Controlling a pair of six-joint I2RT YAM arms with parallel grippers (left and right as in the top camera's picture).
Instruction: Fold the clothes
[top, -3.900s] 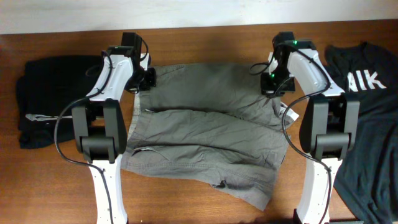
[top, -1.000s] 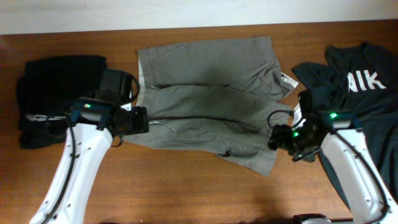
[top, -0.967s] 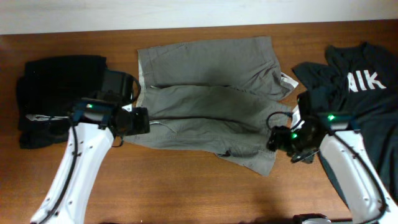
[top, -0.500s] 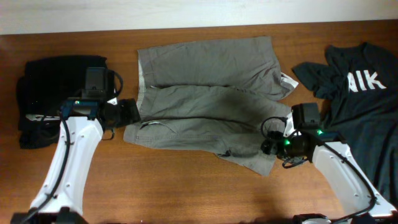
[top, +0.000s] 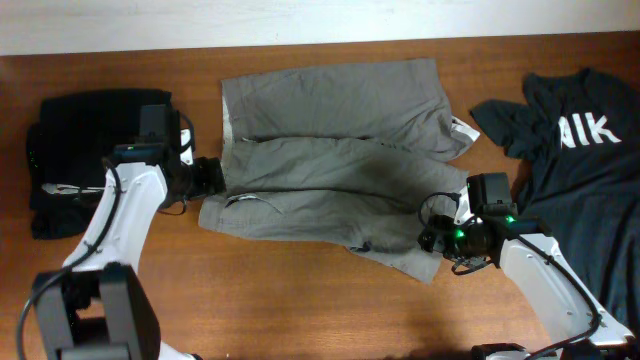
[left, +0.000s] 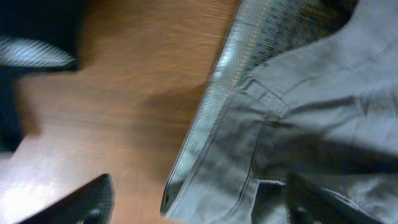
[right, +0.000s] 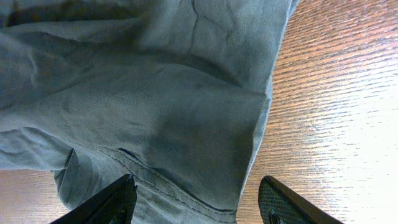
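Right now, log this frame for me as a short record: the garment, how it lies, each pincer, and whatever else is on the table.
garment: grey-khaki shorts
lay: spread on the wooden table, creased; waistband toward the left arm, leg hems toward the right arm
left pincer: open, straddling the waistband edge
right pincer: open, straddling the lower leg's hem
label: small white tag by the upper leg's hem
other items: black garment at the left; dark T-shirt with white letters at the right
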